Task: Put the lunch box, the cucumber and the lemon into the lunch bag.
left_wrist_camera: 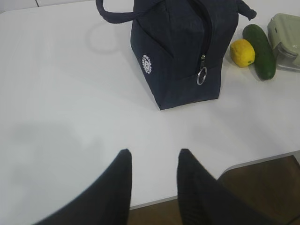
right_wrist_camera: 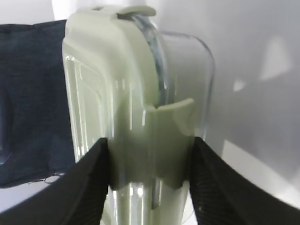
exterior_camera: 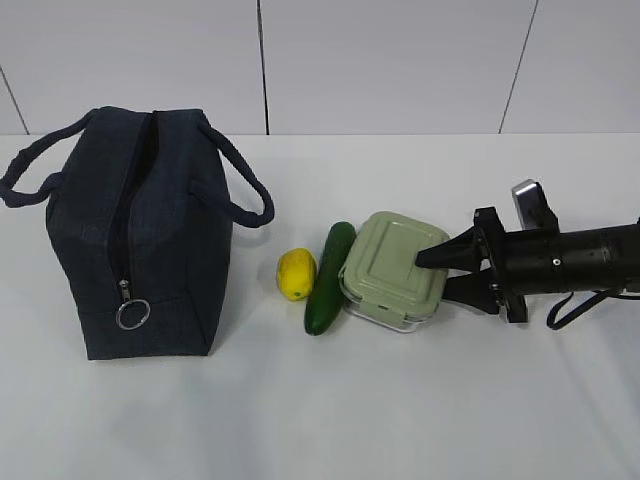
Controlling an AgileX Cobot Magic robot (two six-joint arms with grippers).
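The navy lunch bag [exterior_camera: 140, 230] stands at the left, its ring pull [exterior_camera: 132, 313] low on the near end. The yellow lemon [exterior_camera: 296, 273] and the dark green cucumber [exterior_camera: 330, 277] lie side by side to its right. The lunch box [exterior_camera: 385, 265] with the sage-green lid lies against the cucumber. My right gripper [exterior_camera: 432, 274] is shut on the lunch box's right edge, one finger over the lid and one at the glass base; in the right wrist view [right_wrist_camera: 149, 145] both fingers press the lunch box [right_wrist_camera: 131, 93]. My left gripper [left_wrist_camera: 153, 152] is open and empty above the table's front edge.
The left wrist view shows the bag [left_wrist_camera: 178, 51] with its white emblem [left_wrist_camera: 147, 63], the lemon [left_wrist_camera: 242, 52], the cucumber [left_wrist_camera: 260, 44] and a corner of the lunch box [left_wrist_camera: 287, 33]. The white table's [left_wrist_camera: 70, 103] front edge lies under the left gripper, with brown floor [left_wrist_camera: 253, 173] beyond.
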